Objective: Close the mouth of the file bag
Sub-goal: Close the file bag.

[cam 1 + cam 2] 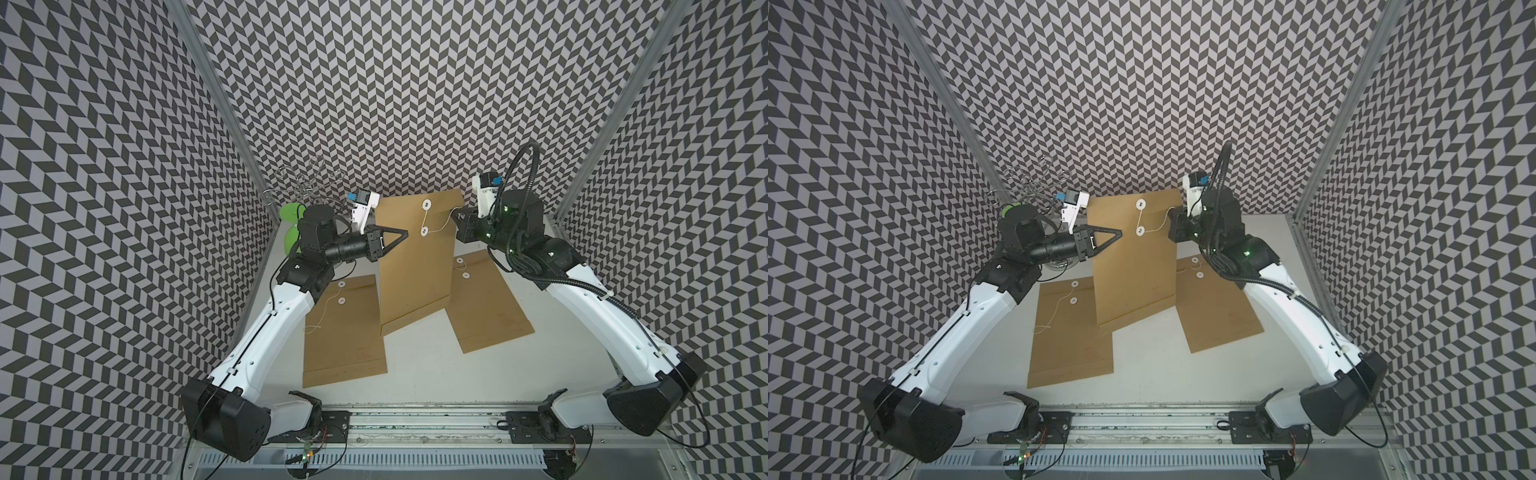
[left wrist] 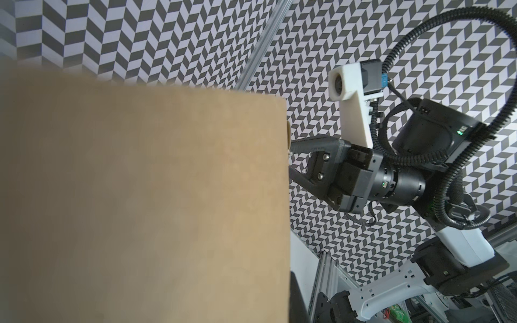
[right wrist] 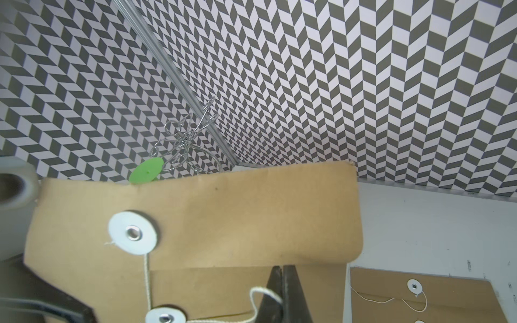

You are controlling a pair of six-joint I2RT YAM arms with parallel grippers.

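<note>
The brown file bag (image 1: 415, 266) (image 1: 1133, 274) is raised at its mouth end in the middle, its flap folded down. My left gripper (image 1: 406, 234) (image 1: 1120, 232) is shut on the bag's left edge. In the left wrist view the bag (image 2: 140, 195) hides those jaws. A white string (image 1: 440, 228) (image 3: 260, 292) runs from the upper disc (image 1: 426, 204) (image 3: 133, 233) down to the lower disc (image 1: 424, 231) (image 3: 165, 317), then right. My right gripper (image 1: 455, 214) (image 1: 1172, 212) (image 3: 282, 270) is shut on that string beside the bag's right edge.
Two more brown file bags lie flat on the white table, one at the left (image 1: 340, 332) and one at the right (image 1: 486, 307). A wire rack (image 1: 303, 187) with green discs (image 1: 291, 212) stands at the back left corner. Patterned walls close three sides.
</note>
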